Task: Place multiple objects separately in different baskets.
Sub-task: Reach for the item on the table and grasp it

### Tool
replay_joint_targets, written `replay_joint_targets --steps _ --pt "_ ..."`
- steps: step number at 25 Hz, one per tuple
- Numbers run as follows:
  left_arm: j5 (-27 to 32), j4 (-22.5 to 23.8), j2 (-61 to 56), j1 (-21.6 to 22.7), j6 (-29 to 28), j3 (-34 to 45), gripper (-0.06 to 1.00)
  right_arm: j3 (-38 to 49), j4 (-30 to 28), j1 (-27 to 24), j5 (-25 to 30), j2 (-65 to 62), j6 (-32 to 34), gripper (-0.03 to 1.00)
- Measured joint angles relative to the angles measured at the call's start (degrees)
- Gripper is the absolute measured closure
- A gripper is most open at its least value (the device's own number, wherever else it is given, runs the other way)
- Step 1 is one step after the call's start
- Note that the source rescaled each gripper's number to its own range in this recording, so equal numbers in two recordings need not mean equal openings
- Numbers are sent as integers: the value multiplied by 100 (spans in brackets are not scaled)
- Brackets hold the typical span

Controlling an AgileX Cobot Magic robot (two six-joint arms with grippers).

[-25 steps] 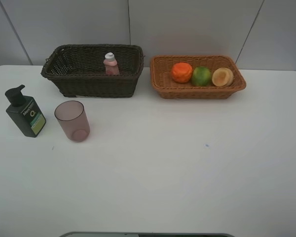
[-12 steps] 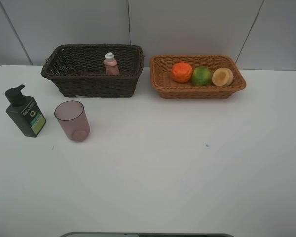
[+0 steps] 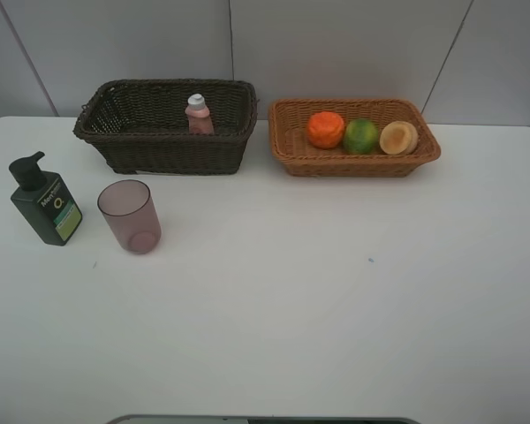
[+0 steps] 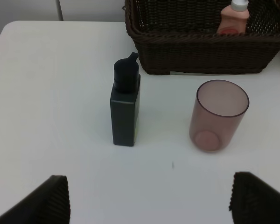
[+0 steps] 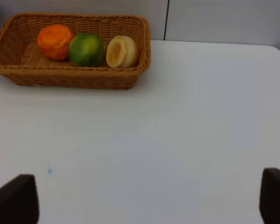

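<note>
The dark brown basket (image 4: 200, 51) is sitting on the white counter (image 4: 51, 70), with the pink bottle (image 4: 233, 18) standing inside it. Just outside the basket's near wall, the translucent cup (image 4: 218, 116) and the dark pump bottle (image 4: 125, 112) are standing upright, apart from each other. The left hand (image 4: 149, 203) is hovering farther from the basket, its fingers (image 4: 42, 203) spreading wide.

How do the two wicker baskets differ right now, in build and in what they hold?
The dark brown basket has taller walls; the light tan basket is shallower. The dark brown basket holds one upright pink bottle; the light tan basket holds three items in a row: an orange fruit, a green fruit and a peach-like fruit. Both are rectangular, woven and similar in footprint, standing side by side without touching.
</note>
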Motion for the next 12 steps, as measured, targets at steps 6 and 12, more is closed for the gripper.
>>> replay_joint_targets --steps 6,12 --pt "0 0 0 0 0 0 6 0 0 0 0 0 0 -3" --pt "0 0 0 0 0 0 6 0 1 0 0 0 0 -3"
